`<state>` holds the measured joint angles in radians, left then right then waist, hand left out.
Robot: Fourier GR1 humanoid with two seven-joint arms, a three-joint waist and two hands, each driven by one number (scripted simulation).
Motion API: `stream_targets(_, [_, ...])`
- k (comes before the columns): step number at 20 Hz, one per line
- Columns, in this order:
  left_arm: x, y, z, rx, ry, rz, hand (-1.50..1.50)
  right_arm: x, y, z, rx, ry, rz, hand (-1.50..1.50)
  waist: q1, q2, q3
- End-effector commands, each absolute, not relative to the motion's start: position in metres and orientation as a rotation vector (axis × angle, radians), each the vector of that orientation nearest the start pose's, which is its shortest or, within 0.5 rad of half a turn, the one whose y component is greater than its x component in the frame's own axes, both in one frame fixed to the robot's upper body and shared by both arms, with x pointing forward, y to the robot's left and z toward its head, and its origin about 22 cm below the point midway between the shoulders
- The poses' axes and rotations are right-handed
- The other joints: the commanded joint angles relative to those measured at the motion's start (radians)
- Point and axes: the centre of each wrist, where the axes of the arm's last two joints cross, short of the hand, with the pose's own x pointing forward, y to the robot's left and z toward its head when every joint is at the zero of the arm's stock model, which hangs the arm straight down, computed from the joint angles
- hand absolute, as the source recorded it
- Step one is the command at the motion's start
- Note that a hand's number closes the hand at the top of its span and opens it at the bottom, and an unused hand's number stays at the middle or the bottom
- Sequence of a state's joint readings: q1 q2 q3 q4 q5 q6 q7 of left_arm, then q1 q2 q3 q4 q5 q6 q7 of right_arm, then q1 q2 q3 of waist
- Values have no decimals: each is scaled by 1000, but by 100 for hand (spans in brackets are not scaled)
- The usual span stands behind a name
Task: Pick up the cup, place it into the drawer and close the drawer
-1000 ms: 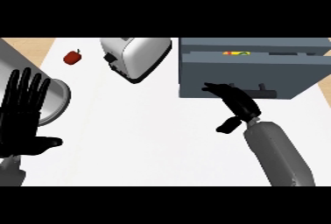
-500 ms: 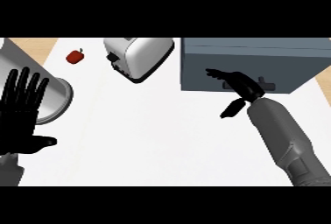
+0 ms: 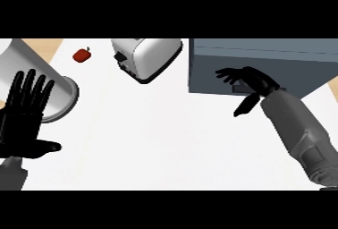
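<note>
The grey drawer unit (image 3: 264, 60) stands at the back right, and its drawer front is flush with the body, so nothing inside shows. My right hand (image 3: 249, 80) rests against that front near the handle with relaxed fingers and the thumb pointing down. The cup is not visible anywhere. My left hand (image 3: 25, 116) is open at the left edge, fingers up, holding nothing.
A white toaster (image 3: 145, 58) sits at the back centre. A small red apple (image 3: 82, 54) lies left of it. A large grey cylindrical pot (image 3: 40, 80) stands upright at the far left, partly behind my left hand.
The drawer, open one second ago with colourful contents showing, has been pushed in flush. My right hand moved forward with it. The left hand stayed still.
</note>
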<state>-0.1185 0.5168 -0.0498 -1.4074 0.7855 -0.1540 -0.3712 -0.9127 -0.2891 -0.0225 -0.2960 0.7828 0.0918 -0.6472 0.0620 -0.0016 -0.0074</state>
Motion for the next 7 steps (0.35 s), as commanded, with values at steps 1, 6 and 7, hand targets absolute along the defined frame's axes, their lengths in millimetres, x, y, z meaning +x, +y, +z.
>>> stream_targets(1, [274,343,39,-329,-1876,151,-150,438,-270,49,-404,-1483,1175,-150,23,37,10])
stream_targets(6, [272,325,36,-335,-1881,133,-150,435,-278,44,-406,-1495,1141,-150,30,36,11])
stream_targets(7, [273,330,41,-315,-1902,128,-150,433,-293,48,-409,-1498,1146,-150,32,38,12])
